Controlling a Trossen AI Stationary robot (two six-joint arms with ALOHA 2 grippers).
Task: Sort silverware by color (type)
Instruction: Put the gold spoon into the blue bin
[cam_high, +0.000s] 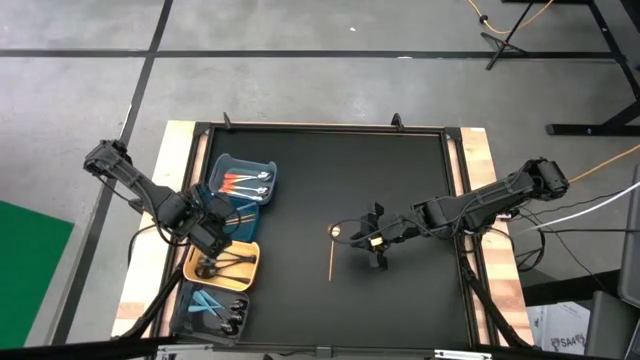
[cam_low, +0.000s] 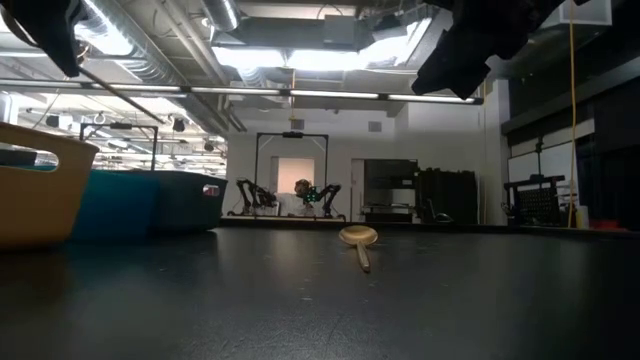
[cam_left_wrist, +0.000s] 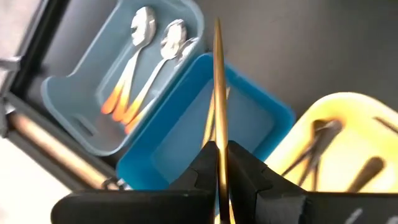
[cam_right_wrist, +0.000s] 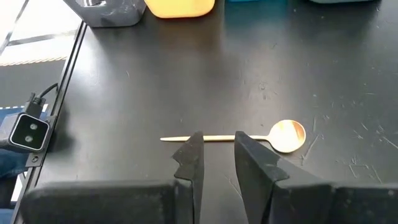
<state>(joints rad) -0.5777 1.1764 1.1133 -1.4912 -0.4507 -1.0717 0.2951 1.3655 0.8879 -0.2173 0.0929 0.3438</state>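
At the left edge of the black table (cam_high: 400, 190) stands a row of bins. The light blue bin (cam_high: 222, 165) farthest along holds orange-handled spoons (cam_left_wrist: 134, 68) with silver heads, lying side by side. Next to it sits the deeper blue bin (cam_left_wrist: 186, 140), then the yellow bin (cam_high: 192, 268) with black pieces (cam_high: 222, 263) in it, and last a grey bin (cam_high: 184, 318) containing light blue pieces (cam_high: 208, 302) and what look like a few black ones, though they are too small to tell for sure. The left pincer (cam_left_wrist: 221, 163) hangs over the blue bin, pinching a thin gold handle (cam_left_wrist: 218, 93) between its fingers; the head of that piece is hidden, so spoon or fork cannot be told. Toward the middle of the table a gold spoon (cam_high: 333, 252) lies flat by itself, well apart from the bins, its bowl pointing to the far side. Just to its right the right pincer (cam_right_wrist: 216, 157) hovers above the spoon's handle with its fingers spread a little, the handle running crosswise past both fingertips in the wrist view, holding nothing.
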